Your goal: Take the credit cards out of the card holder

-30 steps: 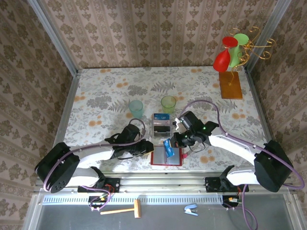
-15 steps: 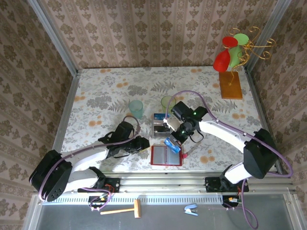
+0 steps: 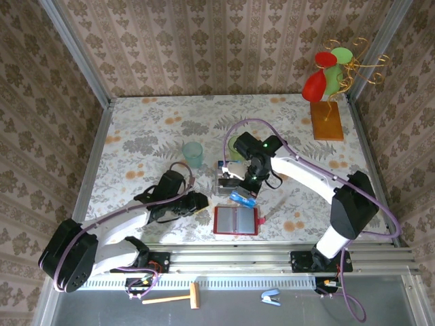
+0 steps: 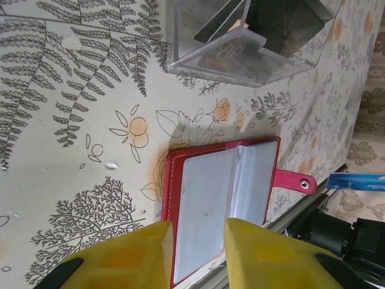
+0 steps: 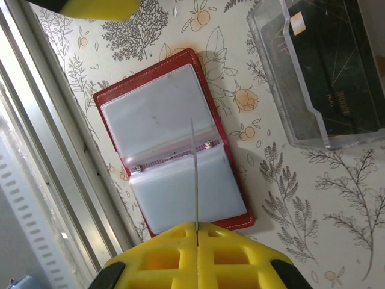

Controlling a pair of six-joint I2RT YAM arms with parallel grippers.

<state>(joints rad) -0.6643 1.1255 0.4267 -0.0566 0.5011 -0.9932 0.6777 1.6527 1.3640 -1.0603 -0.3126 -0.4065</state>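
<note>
Now the red card holder (image 3: 236,220) lies open flat on the flowery table (image 3: 136,129) by the near edge. Its long axis runs left to right and its tab (image 3: 261,220) points right. Just beyond it stands the clear plastic box (image 3: 229,178). My right claw (image 5: 197,232) is pressed together on the blue credit card (image 3: 242,198), which slants between box and holder. My left claw (image 3: 198,201) is slightly spread and empty, just left of the holder. A second ago the card hung over the holder's right page, and my left claw was at its left edge.
</note>
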